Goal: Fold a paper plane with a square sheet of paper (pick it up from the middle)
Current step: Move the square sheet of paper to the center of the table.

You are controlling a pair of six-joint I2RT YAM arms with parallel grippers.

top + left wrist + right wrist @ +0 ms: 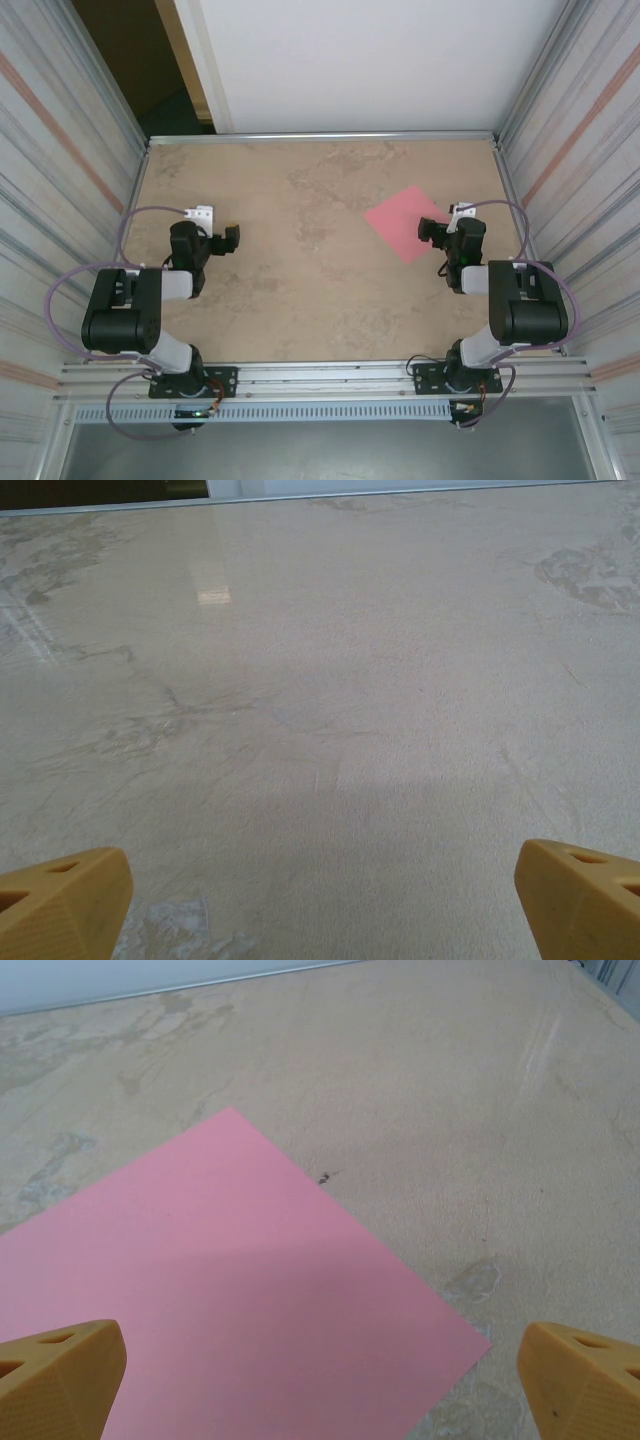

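pink square sheet of paper [405, 222] flat on the right side of the table [300, 300], toward the far half, right gripper [320, 1380] just over its near part, jaws wide apart, holding nothing, left gripper [320, 900] way off left, spread wide too

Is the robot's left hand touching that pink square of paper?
Apart. In the top view the left hand is at the left, the square sheet of paper far to the right, with bare table between them.
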